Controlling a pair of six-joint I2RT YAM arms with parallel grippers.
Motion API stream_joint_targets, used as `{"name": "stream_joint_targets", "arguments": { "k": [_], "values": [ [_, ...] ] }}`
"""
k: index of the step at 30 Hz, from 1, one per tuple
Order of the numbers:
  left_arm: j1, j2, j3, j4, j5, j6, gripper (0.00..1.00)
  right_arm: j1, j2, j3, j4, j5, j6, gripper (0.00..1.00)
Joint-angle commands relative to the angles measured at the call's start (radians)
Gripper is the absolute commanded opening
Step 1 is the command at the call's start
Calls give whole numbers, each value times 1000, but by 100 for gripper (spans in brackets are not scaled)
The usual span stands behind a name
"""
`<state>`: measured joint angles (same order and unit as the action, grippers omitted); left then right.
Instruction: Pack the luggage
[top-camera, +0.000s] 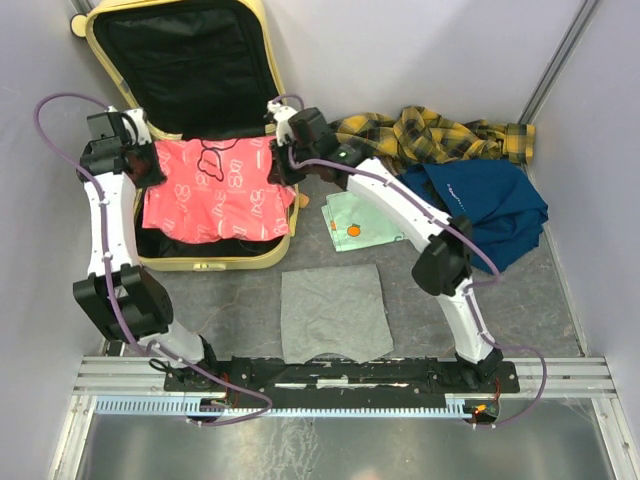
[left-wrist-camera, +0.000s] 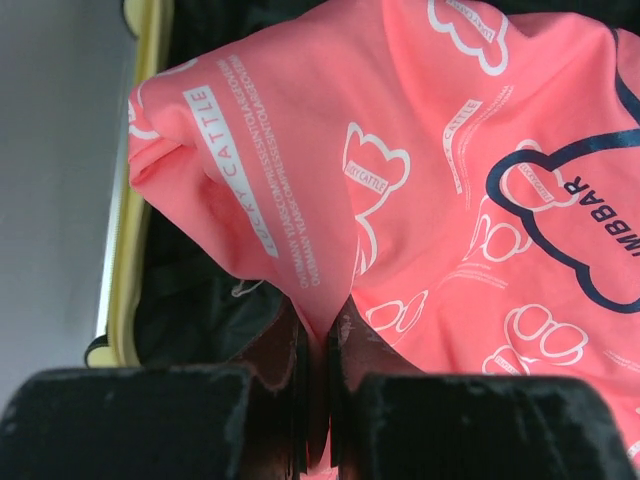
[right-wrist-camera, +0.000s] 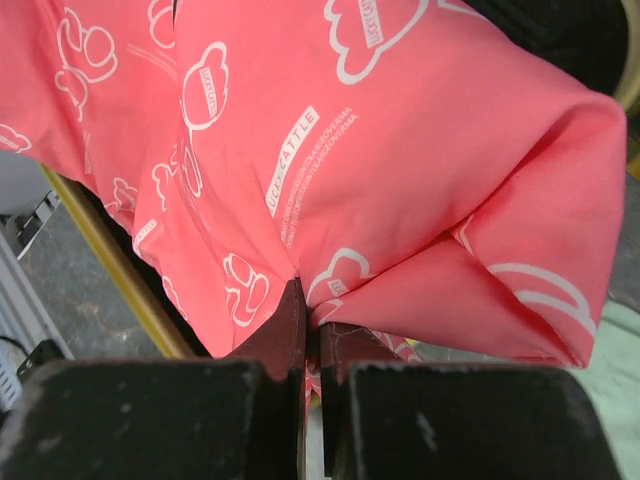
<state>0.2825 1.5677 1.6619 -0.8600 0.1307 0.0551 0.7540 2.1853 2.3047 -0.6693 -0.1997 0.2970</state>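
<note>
The pale-yellow suitcase (top-camera: 262, 70) lies open at the back left, its black lining showing. A pink printed cloth (top-camera: 220, 190) is stretched over its lower half between both grippers. My left gripper (top-camera: 152, 165) is shut on the cloth's left edge; in the left wrist view the cloth (left-wrist-camera: 400, 180) is pinched in the gripper (left-wrist-camera: 318, 330). My right gripper (top-camera: 278, 165) is shut on the cloth's right edge; in the right wrist view the cloth (right-wrist-camera: 380, 170) is pinched in the gripper (right-wrist-camera: 312, 315), above the suitcase's yellow rim (right-wrist-camera: 110, 265).
A grey cloth (top-camera: 333, 312) lies on the table in front. A pale green cloth (top-camera: 360, 222), a dark blue garment (top-camera: 485, 205) and a yellow-and-black plaid cloth (top-camera: 430, 135) lie to the right of the suitcase. Walls close in on both sides.
</note>
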Motion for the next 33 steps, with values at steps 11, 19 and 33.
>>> {"name": "stream_joint_targets", "arguments": {
  "k": [11,19,33],
  "values": [
    [95,192,-121,166,-74,192,3,62,208,8,165,87,-8,2],
    [94,307,-126,222,-168,232,10,65,259,-6,152,142,-44,18],
    [93,156,19,44,138,336,99,59,-11,-3,114,-22,-158,99]
  ]
}}
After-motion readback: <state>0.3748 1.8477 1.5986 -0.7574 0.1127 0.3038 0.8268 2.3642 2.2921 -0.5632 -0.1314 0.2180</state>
